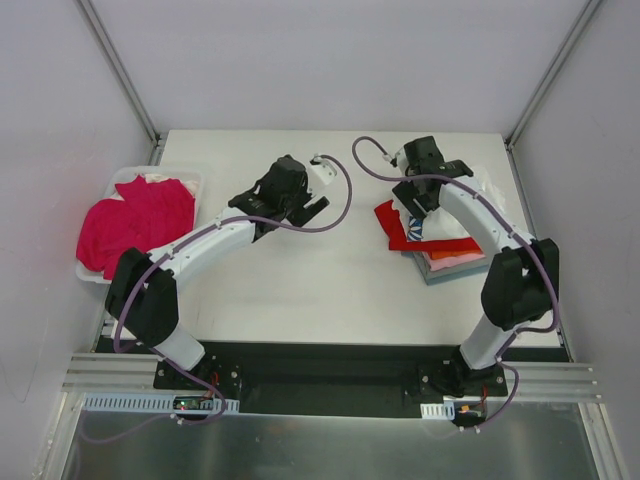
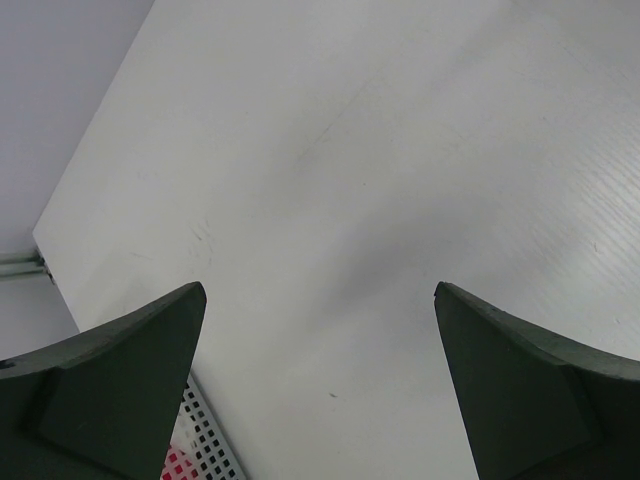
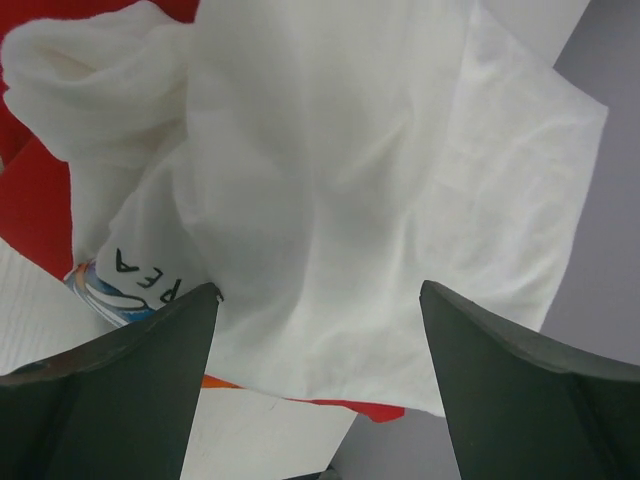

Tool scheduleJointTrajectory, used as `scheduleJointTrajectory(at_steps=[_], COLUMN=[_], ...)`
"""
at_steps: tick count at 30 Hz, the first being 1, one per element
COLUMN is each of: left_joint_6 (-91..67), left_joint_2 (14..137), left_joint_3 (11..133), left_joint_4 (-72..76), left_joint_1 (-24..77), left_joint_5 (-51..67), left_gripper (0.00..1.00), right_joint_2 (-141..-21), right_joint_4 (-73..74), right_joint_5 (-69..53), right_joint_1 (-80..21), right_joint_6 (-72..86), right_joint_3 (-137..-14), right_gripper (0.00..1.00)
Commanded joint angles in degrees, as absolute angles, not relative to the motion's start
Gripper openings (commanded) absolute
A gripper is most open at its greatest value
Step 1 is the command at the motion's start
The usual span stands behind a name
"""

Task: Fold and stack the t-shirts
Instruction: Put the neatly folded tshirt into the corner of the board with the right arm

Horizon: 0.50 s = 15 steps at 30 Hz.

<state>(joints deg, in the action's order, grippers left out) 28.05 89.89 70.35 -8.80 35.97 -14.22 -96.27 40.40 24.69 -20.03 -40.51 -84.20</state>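
Hovering above white t-shirt [image 3: 350,180] by worktop's [image 1: 330,270] R edge, right gripper [image 3: 318,300] was seen, jaws apart; left gripper's [image 2: 320,300] jaws likewise apart, empty.

Open table [image 1: 340,280] between left bin [image 1: 185,176] and right shirt stack [image 1: 445,258].

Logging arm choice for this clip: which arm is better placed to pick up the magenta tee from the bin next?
Left. The left gripper is open and empty over the table, on the same side as the magenta tee in the bin. The right gripper hangs open over the white tee.
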Motion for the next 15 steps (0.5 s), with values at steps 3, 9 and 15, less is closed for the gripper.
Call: scheduleJointTrajectory(at_steps=[3, 9, 15], left_joint_6=[28.04, 28.39, 28.04], left_joint_2=[89.65, 89.47, 88.86], left_joint_3=[69.70, 69.44, 68.99], left_joint_4=[-7.03, -7.03, -7.03], left_joint_1=[34.72, 34.63, 34.63], left_joint_5=[-15.91, -16.35, -16.35], left_gripper=[0.99, 0.99, 0.99], right_joint_2=[-101.77, -106.00, -100.04], right_joint_4=[37.88, 36.57, 36.65], right_joint_5=[20.31, 20.12, 22.15], right_joint_1=[-20.48, -21.97, -21.97], right_joint_6=[-39.46, -39.64, -39.73], right_joint_3=[-85.08, -84.20, -83.67], right_gripper=[0.86, 0.85, 0.86])
